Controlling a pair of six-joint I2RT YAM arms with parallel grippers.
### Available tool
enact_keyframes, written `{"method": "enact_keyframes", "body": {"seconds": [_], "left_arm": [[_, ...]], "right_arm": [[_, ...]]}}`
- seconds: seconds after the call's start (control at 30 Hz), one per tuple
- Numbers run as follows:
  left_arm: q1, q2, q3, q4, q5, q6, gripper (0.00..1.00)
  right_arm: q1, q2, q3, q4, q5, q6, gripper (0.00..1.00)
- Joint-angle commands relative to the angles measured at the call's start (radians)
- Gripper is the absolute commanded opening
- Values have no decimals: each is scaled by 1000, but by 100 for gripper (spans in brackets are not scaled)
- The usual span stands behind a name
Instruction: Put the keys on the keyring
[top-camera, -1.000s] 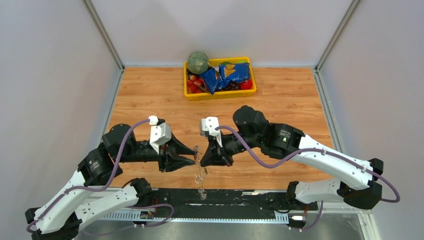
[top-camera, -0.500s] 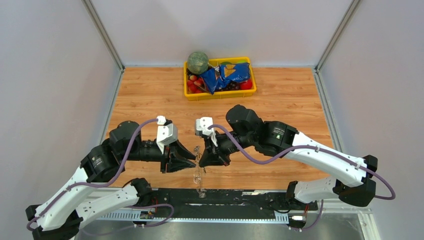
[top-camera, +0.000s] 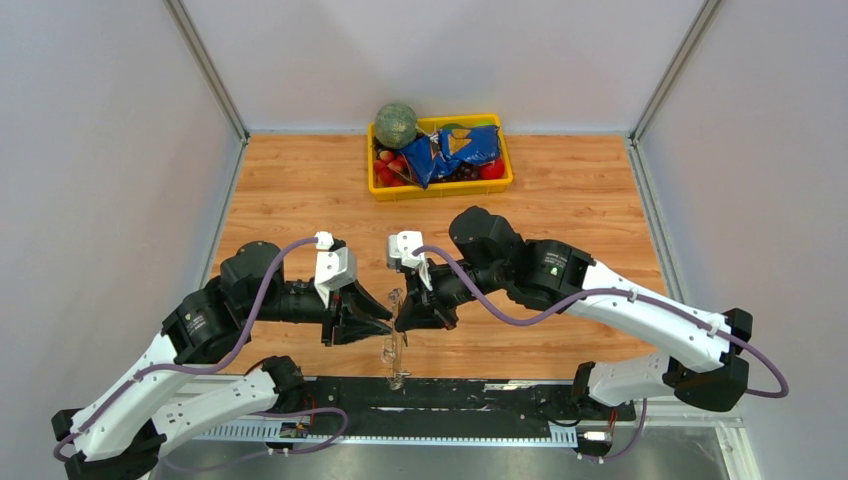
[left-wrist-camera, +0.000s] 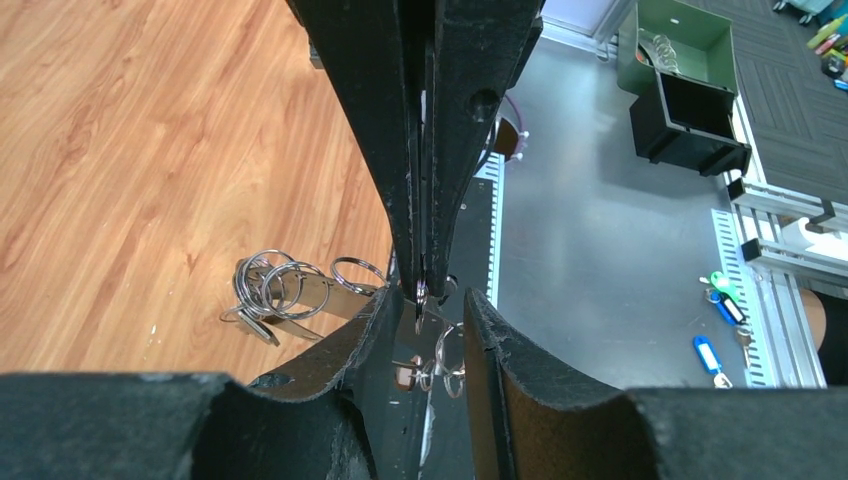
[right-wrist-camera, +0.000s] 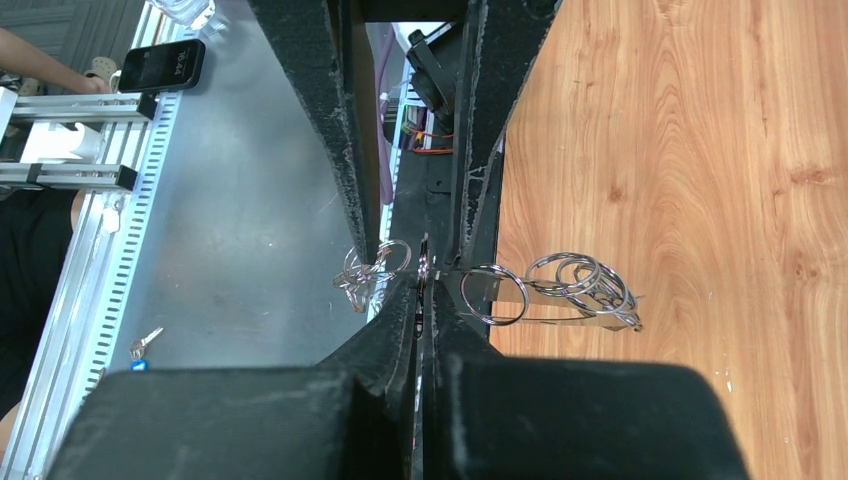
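The keyring (top-camera: 394, 345) is a chain of thin silver rings that dangles between my two grippers near the table's front edge. My right gripper (right-wrist-camera: 422, 285) is shut on one thin ring of it. Small rings (right-wrist-camera: 375, 265) hang on one side and a bunch of larger rings (right-wrist-camera: 585, 280) on the other. My left gripper (left-wrist-camera: 432, 300) is open, and its jaws straddle the right gripper's shut tips (left-wrist-camera: 420, 285) without gripping anything. The larger rings also show in the left wrist view (left-wrist-camera: 275, 295). No key with a black head is in view.
A yellow tray (top-camera: 503, 150) with a green melon (top-camera: 396, 124), a blue bag and red fruit stands at the back centre. A black rail (top-camera: 470, 395) runs along the front edge under the dangling rings. Grey walls close in both sides.
Both grippers have closed in on each other. The right gripper and the hanging rings shifted slightly left, and the left gripper's open jaws narrowed a little around the right gripper's tips.
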Motion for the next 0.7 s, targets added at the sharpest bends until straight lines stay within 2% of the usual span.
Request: {"method": "enact_keyframes", "body": {"seconds": [0.0,0.67], "left_arm": [[-1,0,15,21,-6,13,39],[-1,14,-2,52,-10,10,31]], "right_arm": [[4,9,52,35,-5,-2,0],[5,19,58,44,-23,-4,0]]}}
